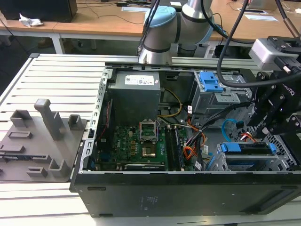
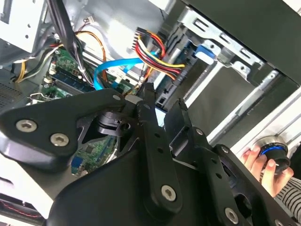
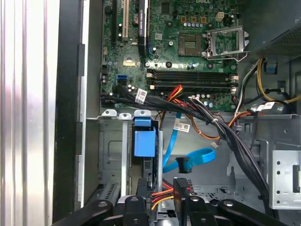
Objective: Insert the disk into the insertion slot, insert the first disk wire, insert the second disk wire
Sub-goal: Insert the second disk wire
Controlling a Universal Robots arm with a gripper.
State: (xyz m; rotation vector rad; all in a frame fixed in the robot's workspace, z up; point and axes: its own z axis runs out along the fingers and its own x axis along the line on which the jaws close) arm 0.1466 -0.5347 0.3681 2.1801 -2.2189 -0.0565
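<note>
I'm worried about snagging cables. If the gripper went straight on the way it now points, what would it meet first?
Probably the red and yellow wire bundle, which lies just ahead of the gripper in the second wrist view, though depth is unclear.

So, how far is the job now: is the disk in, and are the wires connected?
The disk looks seated in the insertion slot. The gripper hangs close by it, near the red and yellow power wires. The blue cable lies loose, its black plug free, so at least that wire is left.
</note>
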